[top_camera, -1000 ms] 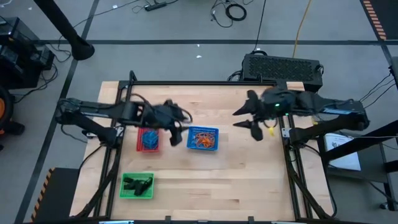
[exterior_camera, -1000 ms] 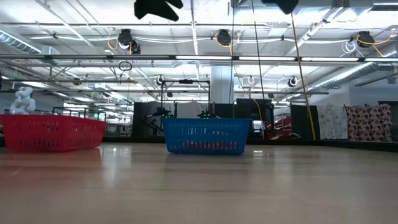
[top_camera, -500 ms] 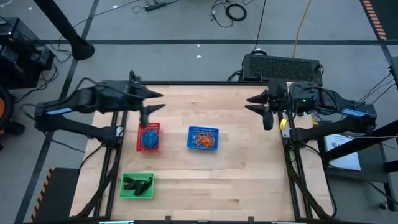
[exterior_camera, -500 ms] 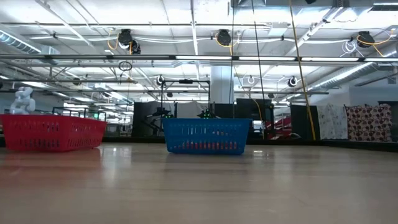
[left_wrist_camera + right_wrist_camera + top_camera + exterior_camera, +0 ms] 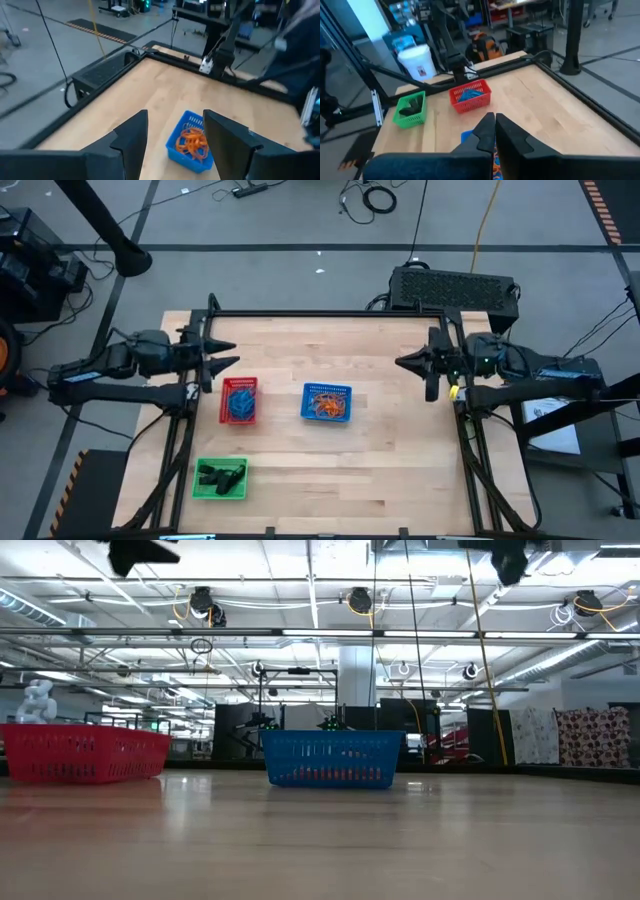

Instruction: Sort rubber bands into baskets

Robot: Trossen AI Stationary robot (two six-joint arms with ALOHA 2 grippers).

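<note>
Sorting looks complete; judged best practice now is parking both arms clear of the baskets.
High view: red basket (image 5: 239, 400) blue bands, blue basket (image 5: 326, 403) orange, green basket (image 5: 220, 478) black.
Left wrist view: left gripper (image 5: 172, 142) raised, fingers spread, empty.
Right wrist view: right gripper (image 5: 494, 131) raised, fingers pressed together, empty.

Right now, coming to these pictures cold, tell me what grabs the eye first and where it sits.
Three bright baskets stand out on the pale wooden table: the red basket holding blue bands, the blue basket beside it holding orange bands, and the green basket with black bands at the near left corner. The dark arms are drawn back to the table's sides, the left gripper open, the right gripper shut, neither holding anything.
</note>
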